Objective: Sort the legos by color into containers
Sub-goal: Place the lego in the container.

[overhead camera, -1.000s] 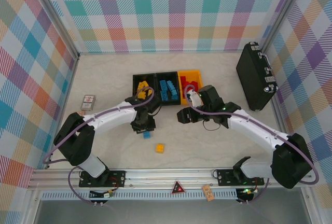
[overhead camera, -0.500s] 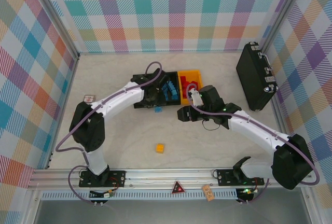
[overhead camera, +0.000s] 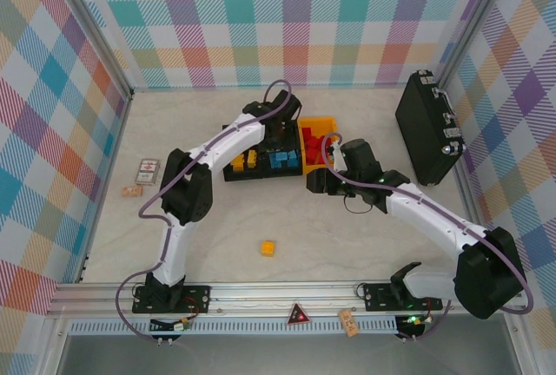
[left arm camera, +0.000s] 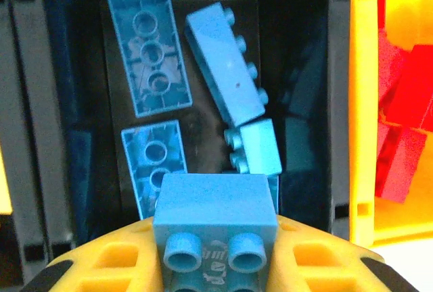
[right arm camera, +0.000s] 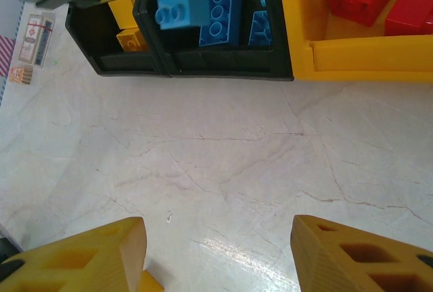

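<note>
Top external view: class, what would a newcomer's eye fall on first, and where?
The left gripper grips a blue brick above the middle black bin, where more blue bricks lie. Beside it, the yellow bin holds red bricks, and one orange brick lies alone on the table, nearer the arms.

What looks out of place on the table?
One yellow-orange lego lies alone on the open table toward the near edge, well apart from the bins. The left gripper is shut on a blue lego over the middle bin, which holds blue ones. Nothing looks spilled or damaged.
</note>
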